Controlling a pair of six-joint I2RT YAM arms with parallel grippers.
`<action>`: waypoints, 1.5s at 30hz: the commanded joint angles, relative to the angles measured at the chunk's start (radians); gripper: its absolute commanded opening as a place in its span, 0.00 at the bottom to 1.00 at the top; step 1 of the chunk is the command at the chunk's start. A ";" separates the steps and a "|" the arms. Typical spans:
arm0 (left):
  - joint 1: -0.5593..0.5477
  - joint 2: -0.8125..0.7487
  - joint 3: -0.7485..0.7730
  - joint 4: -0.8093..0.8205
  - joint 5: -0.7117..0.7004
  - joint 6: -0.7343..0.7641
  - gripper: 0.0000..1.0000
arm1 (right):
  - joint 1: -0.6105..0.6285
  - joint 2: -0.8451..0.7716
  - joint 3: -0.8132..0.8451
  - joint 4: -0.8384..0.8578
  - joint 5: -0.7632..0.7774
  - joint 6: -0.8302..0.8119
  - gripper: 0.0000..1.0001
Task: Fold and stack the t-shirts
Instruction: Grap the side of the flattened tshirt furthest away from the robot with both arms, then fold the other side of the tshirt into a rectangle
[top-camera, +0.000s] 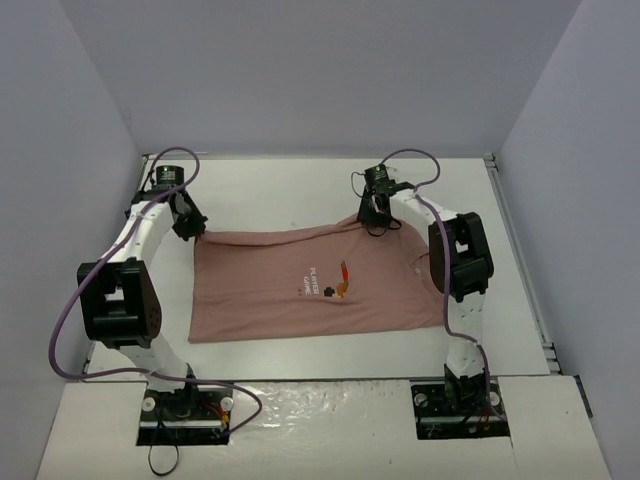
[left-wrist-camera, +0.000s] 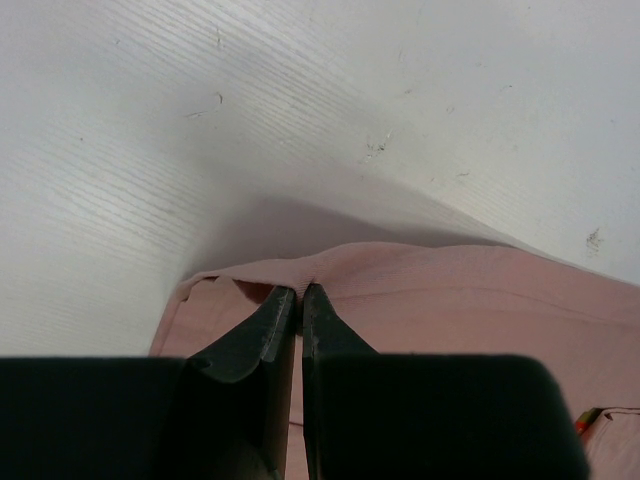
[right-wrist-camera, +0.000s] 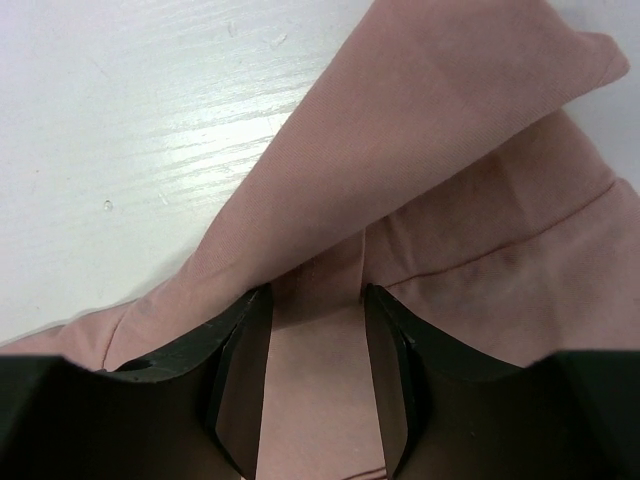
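The dusty-pink t-shirt (top-camera: 270, 290) lies spread flat on the white table, with its small orange-and-dark graphic (top-camera: 343, 280) and white lettering near the middle. My left gripper (top-camera: 190, 230) is at the shirt's far left corner. In the left wrist view it (left-wrist-camera: 297, 292) is shut on the shirt's hem edge (left-wrist-camera: 450, 290). My right gripper (top-camera: 374, 221) is at the shirt's far edge on the right. In the right wrist view it (right-wrist-camera: 315, 300) is open, its jaws straddling a folded ridge of the pink cloth (right-wrist-camera: 420, 130).
The white table (top-camera: 300, 190) is enclosed by grey walls on the left, back and right. A metal rail (top-camera: 520, 260) runs along the table's right edge. Purple cables (top-camera: 60, 330) loop off both arms.
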 joint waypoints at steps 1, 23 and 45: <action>-0.003 -0.037 0.015 0.021 0.004 0.012 0.00 | -0.011 -0.009 0.040 0.019 0.045 -0.001 0.37; -0.003 -0.045 0.001 0.020 0.007 0.015 0.00 | 0.000 -0.064 0.042 0.025 0.071 -0.051 0.00; -0.002 -0.123 -0.019 0.016 0.021 0.054 0.00 | 0.029 -0.485 -0.259 -0.054 0.108 0.015 0.00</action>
